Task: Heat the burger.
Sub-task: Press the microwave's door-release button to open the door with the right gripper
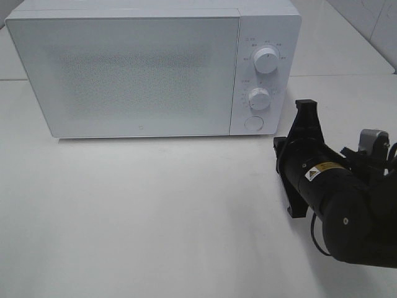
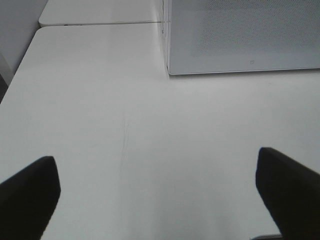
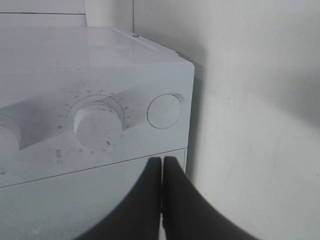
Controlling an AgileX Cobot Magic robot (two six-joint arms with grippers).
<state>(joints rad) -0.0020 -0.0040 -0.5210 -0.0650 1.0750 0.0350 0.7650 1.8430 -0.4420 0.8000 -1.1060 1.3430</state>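
Just ahead of the right gripper, jaws pressed together, the microwave's round button was seen. The left gripper was held spread, empty. No burger was visible; the door was shut. Risk: the dial beside the button could be struck instead.

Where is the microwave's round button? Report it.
In the exterior high view, the round button sits lowest on the microwave's right-hand panel, under the lower dial, near the right hand.
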